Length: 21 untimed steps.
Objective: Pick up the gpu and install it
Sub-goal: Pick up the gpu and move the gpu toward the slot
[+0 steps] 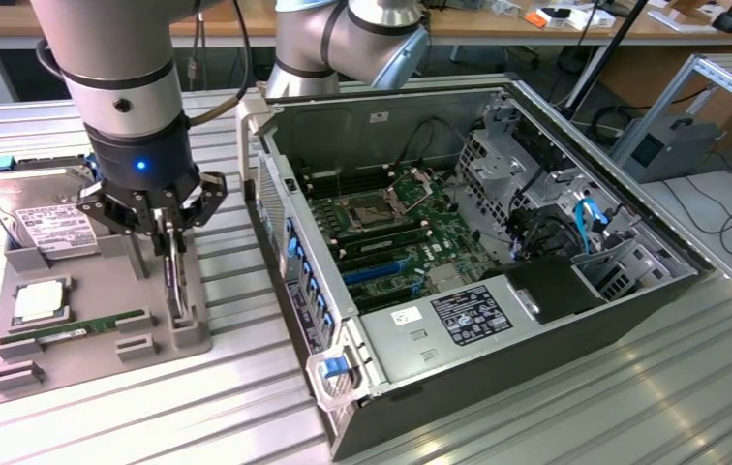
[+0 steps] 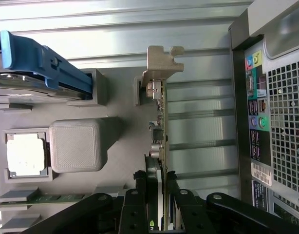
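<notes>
— A ribbed aluminium table (image 1: 573, 417), bright and grooved, with workbenches behind it. What's laid out on it?
— A matte grey plastic tray (image 1: 82, 363) with moulded pockets. It holds a boxy silver hard drive (image 1: 41, 221), a square CPU (image 1: 37, 302) and a green RAM stick (image 1: 76, 330). Beside the tray lies an open tower case (image 1: 496, 387), its motherboard (image 1: 385, 228) exposed.
— And the gpu (image 1: 179, 286)?
— Standing on edge in the tray, on the side towards the case: a thin dark board. The gripper (image 1: 169, 237) hangs directly over it.
— Grasping it?
— The wrist view settles that. 2 black fingers (image 2: 152, 183) press the card's flat sides, clenched on the gpu (image 2: 161, 131). That view also gives the pale metal bracket (image 2: 159, 66) at the card's far end, the case's coloured rear ports (image 2: 256, 122) and its perforated grille (image 2: 286, 126).
— And the exterior view?
— The case's inside: drive cages (image 1: 496, 160), cables (image 1: 586, 218), a blue slot (image 1: 373, 274).
</notes>
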Motion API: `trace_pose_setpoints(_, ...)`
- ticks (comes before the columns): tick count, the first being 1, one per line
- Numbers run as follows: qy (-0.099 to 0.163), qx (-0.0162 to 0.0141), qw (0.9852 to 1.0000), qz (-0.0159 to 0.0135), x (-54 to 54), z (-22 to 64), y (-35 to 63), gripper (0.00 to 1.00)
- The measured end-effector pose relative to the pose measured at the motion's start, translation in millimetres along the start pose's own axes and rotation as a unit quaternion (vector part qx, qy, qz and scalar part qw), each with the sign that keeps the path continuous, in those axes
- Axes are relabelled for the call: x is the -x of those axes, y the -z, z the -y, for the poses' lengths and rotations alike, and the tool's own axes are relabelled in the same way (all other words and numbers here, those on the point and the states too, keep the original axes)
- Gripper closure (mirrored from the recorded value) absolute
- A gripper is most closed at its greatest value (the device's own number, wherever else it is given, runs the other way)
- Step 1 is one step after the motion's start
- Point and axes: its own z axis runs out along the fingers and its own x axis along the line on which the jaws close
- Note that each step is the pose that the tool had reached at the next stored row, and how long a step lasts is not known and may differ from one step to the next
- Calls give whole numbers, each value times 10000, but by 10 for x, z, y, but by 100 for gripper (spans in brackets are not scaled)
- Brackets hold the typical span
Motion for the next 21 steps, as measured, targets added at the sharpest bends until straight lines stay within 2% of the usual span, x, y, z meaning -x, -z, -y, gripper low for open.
trace_pose_setpoints(21,0,12,10000,-1,3,-3,99,73)
